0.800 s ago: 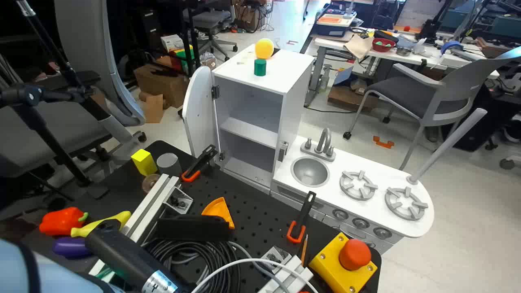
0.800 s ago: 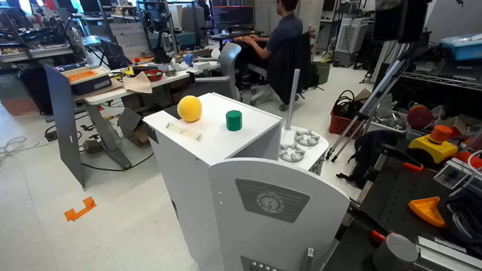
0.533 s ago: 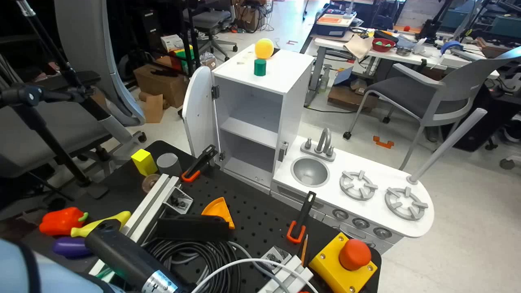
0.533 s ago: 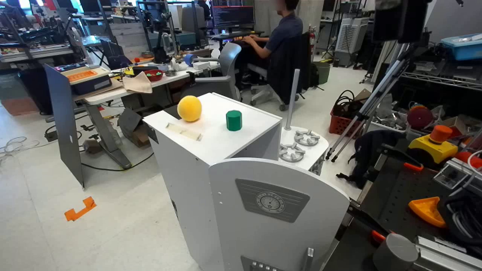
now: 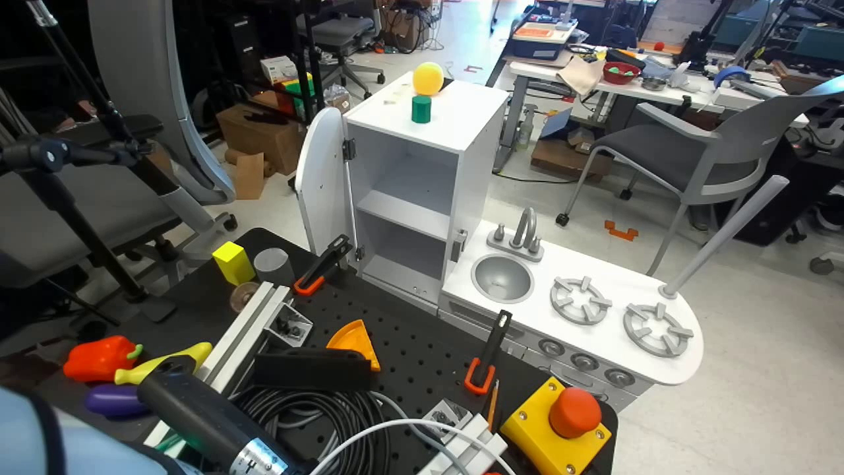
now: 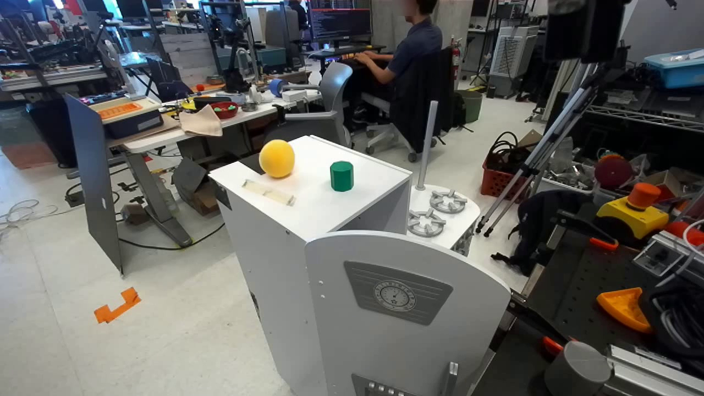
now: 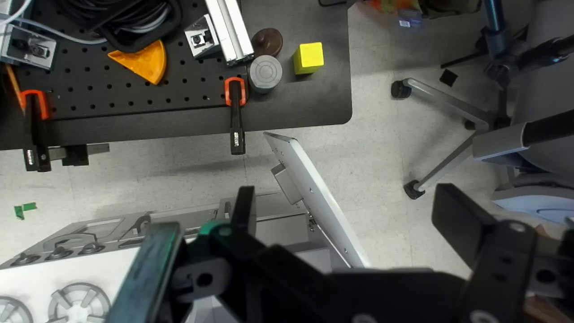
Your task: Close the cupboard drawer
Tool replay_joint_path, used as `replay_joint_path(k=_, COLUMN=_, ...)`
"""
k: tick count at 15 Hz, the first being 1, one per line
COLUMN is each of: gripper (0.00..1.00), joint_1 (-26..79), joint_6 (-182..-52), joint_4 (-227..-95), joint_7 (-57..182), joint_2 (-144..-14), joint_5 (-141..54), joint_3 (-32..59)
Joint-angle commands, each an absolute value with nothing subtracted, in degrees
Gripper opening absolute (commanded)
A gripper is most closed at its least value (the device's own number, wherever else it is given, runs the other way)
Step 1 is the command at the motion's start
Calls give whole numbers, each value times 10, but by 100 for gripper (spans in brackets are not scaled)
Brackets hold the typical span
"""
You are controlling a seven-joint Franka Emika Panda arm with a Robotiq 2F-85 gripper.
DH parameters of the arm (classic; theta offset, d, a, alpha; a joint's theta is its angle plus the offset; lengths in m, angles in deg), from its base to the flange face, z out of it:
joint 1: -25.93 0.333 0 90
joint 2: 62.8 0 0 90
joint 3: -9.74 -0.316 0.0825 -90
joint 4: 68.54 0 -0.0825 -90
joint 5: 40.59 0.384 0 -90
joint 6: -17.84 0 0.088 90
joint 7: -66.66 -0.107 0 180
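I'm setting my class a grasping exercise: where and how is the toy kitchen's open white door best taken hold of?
Probably grip the white door by its curved top edge, near the free end, from above, the open gripper turned to straddle both faces: the door is thin, upright and hinged along the opposite edge. A black clamp sits near the free side.

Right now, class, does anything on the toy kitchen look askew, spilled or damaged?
The cupboard door stands out: it's wide open, leaving the shelf inside exposed, though the task wants it closed. I see no spill or damage.
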State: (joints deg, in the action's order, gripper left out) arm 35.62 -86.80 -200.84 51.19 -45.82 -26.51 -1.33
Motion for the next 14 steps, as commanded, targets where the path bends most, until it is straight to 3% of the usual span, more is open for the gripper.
replay_joint_path(k=1, gripper=100, joint_1=354, joint_6=-867, joint_4=-2008, joint_7=512, joint_2=-458, joint_5=-265, joint_3=-15)
replay_joint_path(k=5, gripper=100, joint_1=355, joint_6=-864, joint_4=-2006, joint_7=512, joint_2=-462, joint_5=-255, joint_3=-14)
replay_joint_path(k=14, gripper=100, joint_1=363, joint_6=-916, joint_4=-2010, joint_7=369, joint_2=-600, joint_5=-119, joint_3=-31)
